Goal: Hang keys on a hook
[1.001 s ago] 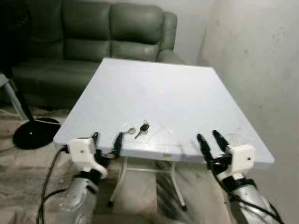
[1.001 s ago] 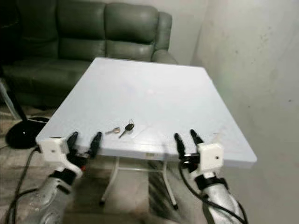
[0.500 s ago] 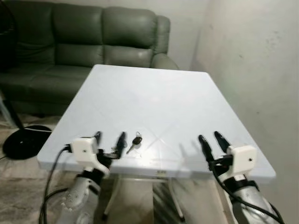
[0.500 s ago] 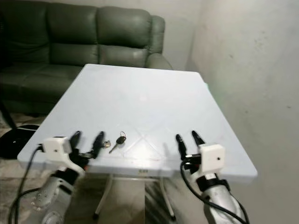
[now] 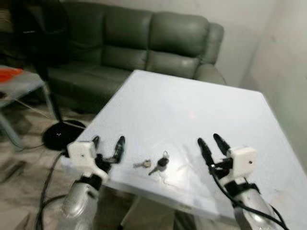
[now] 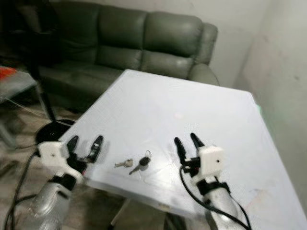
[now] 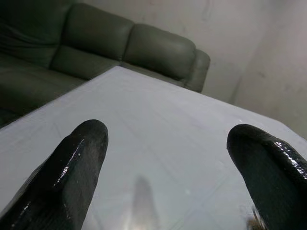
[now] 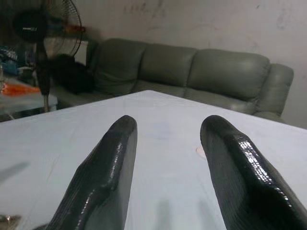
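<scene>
Keys (image 5: 157, 164) lying flat on the white bench (image 5: 192, 115) near its front edge, a dark-headed one and what looks like a small silver one beside it, though too blurry to be sure. Left end effector (image 5: 107, 145) held over the front left edge, near the keys but not touching, fingers spread wide with nothing between. Right end effector (image 5: 213, 144) up over the bench on the other side of the keys, fingers also apart and holding nothing, with a green sofa (image 5: 144, 43) behind.

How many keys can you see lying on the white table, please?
2, side by side near the table's front edge: a small silver key toward the left claw, and a black-headed key beside it.
</scene>
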`<state>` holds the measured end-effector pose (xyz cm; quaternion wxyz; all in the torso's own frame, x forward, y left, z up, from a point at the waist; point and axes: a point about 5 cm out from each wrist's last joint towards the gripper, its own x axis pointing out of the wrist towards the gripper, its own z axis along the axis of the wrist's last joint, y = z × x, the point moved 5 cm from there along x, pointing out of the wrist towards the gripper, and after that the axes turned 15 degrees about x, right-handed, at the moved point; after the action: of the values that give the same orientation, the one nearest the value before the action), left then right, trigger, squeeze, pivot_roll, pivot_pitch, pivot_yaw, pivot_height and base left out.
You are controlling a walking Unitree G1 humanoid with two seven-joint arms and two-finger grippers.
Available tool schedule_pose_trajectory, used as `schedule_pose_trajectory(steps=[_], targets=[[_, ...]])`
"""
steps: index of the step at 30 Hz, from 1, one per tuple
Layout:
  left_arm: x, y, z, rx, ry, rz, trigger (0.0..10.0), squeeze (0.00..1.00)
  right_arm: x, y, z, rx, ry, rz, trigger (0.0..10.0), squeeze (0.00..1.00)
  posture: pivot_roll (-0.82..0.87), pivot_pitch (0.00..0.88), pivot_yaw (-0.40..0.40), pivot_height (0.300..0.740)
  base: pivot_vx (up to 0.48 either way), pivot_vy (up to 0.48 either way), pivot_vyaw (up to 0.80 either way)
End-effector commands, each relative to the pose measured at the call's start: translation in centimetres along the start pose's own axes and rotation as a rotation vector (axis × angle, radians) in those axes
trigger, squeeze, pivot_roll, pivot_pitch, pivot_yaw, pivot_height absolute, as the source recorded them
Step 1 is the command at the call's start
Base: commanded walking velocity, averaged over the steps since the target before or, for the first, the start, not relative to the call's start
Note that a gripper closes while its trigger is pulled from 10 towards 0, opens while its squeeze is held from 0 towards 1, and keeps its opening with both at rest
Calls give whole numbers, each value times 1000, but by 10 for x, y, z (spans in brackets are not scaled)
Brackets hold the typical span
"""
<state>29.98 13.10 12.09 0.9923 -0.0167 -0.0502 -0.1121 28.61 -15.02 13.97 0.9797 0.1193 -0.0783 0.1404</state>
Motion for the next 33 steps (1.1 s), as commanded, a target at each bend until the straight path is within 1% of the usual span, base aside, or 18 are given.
schedule_pose_trajectory(steps=[1,5,11,13,15,18,20,22,24,25,28,33], targets=[[0,4,-1,7,15,16,10000,0,2,2,2,8,-9,8,10000,0,26,0,-72,740,0,0,0],[1,3,-2,11,15,13,10000,0,2,1,3,3,-9,5,10000,0,26,0,-73,740,0,0,0],[0,-9,-8,47,39,-58,10000,0,4,5,-2,-10,27,57,10000,0,25,0,-71,740,0,0,0],[-3,-15,-12,63,50,-95,10000,0,6,4,-3,-27,41,71,10000,0,25,0,-71,740,0,0,0],[-6,-18,-14,58,53,-107,10000,0,9,4,-3,-30,52,91,10000,0,23,0,-70,740,0,0,0],[-16,-28,-19,67,78,-143,10000,0,14,0,-5,-72,83,121,10000,0,30,3,-73,740,0,0,0],[-19,-31,-21,65,82,-151,10000,0,16,-1,-5,-84,94,132,10000,0,35,7,-76,740,0,0,0],[-22,-34,-21,68,83,-162,10000,0,19,1,-8,-103,120,163,10000,0,40,10,-79,740,0,0,0],[-23,-35,-21,66,83,-166,10000,0,20,2,-10,-100,135,164,10000,0,40,10,-79,740,0,0,0],[-24,-37,-20,66,81,-175,10000,0,24,5,-14,-102,160,178,10000,0,47,15,-84,740,0,0,0],[-26,-40,-18,66,74,-185,10000,0,28,11,-19,-123,186,212,10000,0,55,19,-91,740,0,0,0],[-28,-45,-15,68,68,-201,10000,0,36,24,-31,-108,255,276,10000,0,59,25,-94,740,0,0,0]])
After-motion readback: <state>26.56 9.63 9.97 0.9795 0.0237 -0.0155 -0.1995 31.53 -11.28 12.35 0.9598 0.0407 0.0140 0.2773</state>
